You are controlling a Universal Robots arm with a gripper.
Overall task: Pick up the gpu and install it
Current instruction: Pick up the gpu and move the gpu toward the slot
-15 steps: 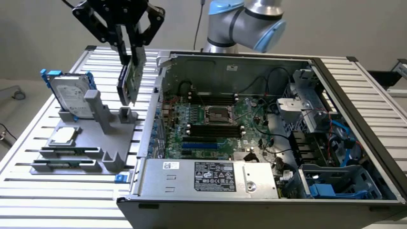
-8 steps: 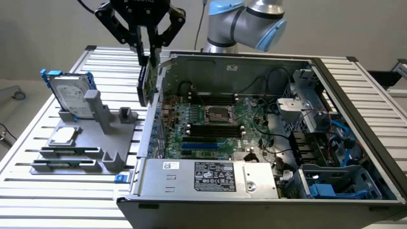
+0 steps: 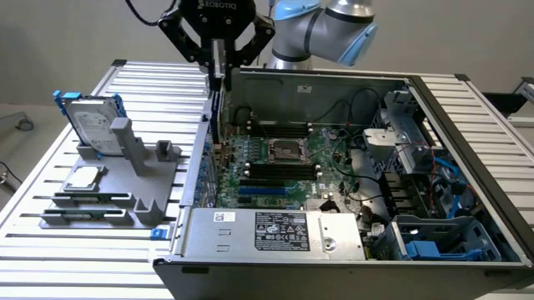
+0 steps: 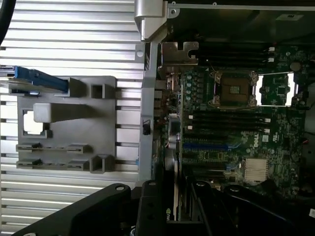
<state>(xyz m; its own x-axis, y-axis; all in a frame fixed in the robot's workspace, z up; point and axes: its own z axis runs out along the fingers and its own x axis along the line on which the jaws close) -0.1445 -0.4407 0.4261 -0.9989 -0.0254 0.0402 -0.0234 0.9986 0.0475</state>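
Black fingers of my gripper point(image 3: 217, 62) are clenched on the gpu point(image 3: 219, 112), which I see hanging upright and edge-on inside the open computer case point(image 3: 334, 87), by its wall on the exterior view's left, over the green motherboard point(image 3: 250, 153); outside, the hard drive point(image 3: 94, 122) stands in a grey rack point(image 3: 137, 156)

1 UR arm point(image 3: 334, 28); 1 gripper point(image 3: 219, 65); 1 gpu point(image 3: 219, 112); 1 PC case point(image 3: 457, 131); 1 motherboard point(image 3: 284, 178); 1 CPU socket point(image 3: 286, 150); 1 PSU point(image 3: 276, 231); 1 grey holder point(image 3: 144, 187); 1 hard drive point(image 3: 90, 125) w/ blue frame; 1 loose CPU point(image 3: 84, 178); 2 RAM sticks point(image 3: 87, 200); 1 slatted table point(image 3: 50, 250).
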